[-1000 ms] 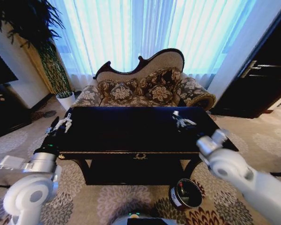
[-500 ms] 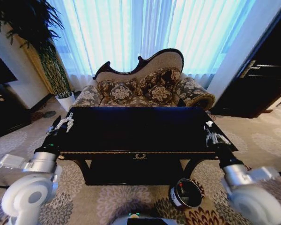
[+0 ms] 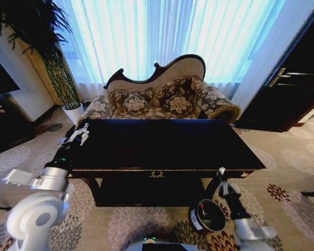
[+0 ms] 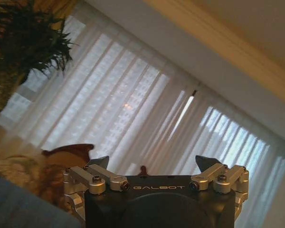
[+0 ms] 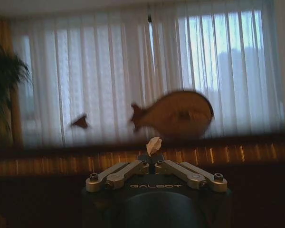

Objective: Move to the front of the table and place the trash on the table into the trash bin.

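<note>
Head view: right pincer (image 3: 220,172) about level beside trash bin (image 3: 206,215), gripping paper wad (image 5: 154,145).

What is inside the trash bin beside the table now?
Inside the trash bin, the head view shows a small reddish item and something pale. They are too small to identify. The near wall hides part of the bottom.

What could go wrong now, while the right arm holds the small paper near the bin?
The right end effector, shut on the paper wad, is beside the trash bin, not clearly over its opening; a release here may miss. It is also near the table edge and might bump it.
</note>
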Controlling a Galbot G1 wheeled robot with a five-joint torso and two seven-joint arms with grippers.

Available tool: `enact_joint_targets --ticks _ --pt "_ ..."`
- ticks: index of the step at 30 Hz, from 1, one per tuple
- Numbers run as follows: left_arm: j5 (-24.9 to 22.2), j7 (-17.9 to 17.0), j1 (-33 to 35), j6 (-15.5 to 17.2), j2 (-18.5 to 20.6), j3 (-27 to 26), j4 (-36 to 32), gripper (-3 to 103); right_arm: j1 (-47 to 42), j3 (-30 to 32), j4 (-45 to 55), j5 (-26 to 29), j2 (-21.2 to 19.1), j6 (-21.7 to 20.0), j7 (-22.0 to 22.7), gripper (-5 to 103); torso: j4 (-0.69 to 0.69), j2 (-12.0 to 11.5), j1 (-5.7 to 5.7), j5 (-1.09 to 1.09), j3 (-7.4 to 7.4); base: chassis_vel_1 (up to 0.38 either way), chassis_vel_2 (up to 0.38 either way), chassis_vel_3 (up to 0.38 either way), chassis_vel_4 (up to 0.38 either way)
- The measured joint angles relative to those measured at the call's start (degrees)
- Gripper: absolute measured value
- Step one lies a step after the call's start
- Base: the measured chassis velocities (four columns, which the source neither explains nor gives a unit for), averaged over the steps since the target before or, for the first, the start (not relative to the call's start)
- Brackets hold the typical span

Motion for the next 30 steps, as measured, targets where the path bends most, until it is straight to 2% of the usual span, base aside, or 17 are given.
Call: enact_joint_targets --ticks 2,6,9,10,14,18,24,25,26,29,30 --pt "0.3 -0.8 0.1 0.3 0.0 -0.2 0.0 100 1.0 -1.0 -1.9 -0.4 0.5 0.0 0.4 1 0.00 0.0 0.00 0.00 0.00 0.000 0.000 0.000 0.000" --pt "1.5 -6.5 0.5 3.0 0.6 -1.9 0.0 100 7.1 -4.8 -10.3 -2.2 2.4 -0.6 2.8 1 0.01 0.0 0.00 -0.03 0.00 0.000 0.000 0.000 0.000" --pt "0.8 -7.3 0.6 3.5 1.3 -3.5 0.0 100 8.8 -5.8 -12.6 -2.6 2.7 -0.9 3.1 1 0.02 0.0 0.00 -0.04 0.00 0.000 0.000 0.000 0.000" --pt "-1.0 -7.6 0.6 3.7 1.9 -5.2 0.0 100 10.6 -7.1 -15.2 -3.1 2.9 -1.1 3.3 1 0.02 0.0 0.00 -0.02 0.00 0.000 0.000 0.000 0.000" --pt "-3.1 -7.6 0.4 3.9 2.3 -7.2 0.0 100 13.2 -8.8 -19.6 -4.3 3.2 -1.3 3.3 1 0.02 0.0 0.00 -0.04 0.00 0.000 0.000 0.000 0.000" --pt "-3.7 -7.6 0.1 3.9 2.4 -7.8 0.0 100 16.0 -11.4 -24.4 -4.7 3.8 -2.6 4.3 1 0.01 0.0 0.00 -0.04 0.00 0.000 0.000 0.000 0.000" --pt "-4.1 -7.4 -0.1 3.9 2.1 -8.1 0.0 100 22.5 -14.6 -34.4 -9.6 5.8 -6.6 9.3 1 0.02 0.0 0.00 -0.03 0.00 0.000 0.000 0.000 0.000" --pt "-4.4 -7.3 0.0 3.8 2.1 -8.7 0.0 100 24.2 -15.7 -38.6 -10.3 6.4 -8.9 10.8 1 0.01 0.0 0.00 -0.03 0.00 0.000 0.000 0.000 0.000" --pt "-4.4 -7.3 0.0 3.8 2.1 -8.7 0.0 100 24.2 -15.7 -38.6 -10.3 6.4 -8.9 10.8 1 0.01 0.0 0.00 -0.03 0.00 0.000 0.000 0.000 0.000" --pt "-4.8 -7.2 0.5 3.7 1.7 -9.8 0.0 100 28.7 -17.7 -48.9 -11.0 8.0 -10.1 13.1 1 0.01 0.0 0.00 -0.03 0.00 0.000 0.000 0.000 0.000" --pt "-4.8 -7.2 0.5 3.7 1.7 -9.8 0.0 100 28.7 -17.7 -48.9 -11.0 8.0 -10.1 13.1 1 0.01 0.0 0.00 -0.03 0.00 0.000 0.000 0.000 0.000"
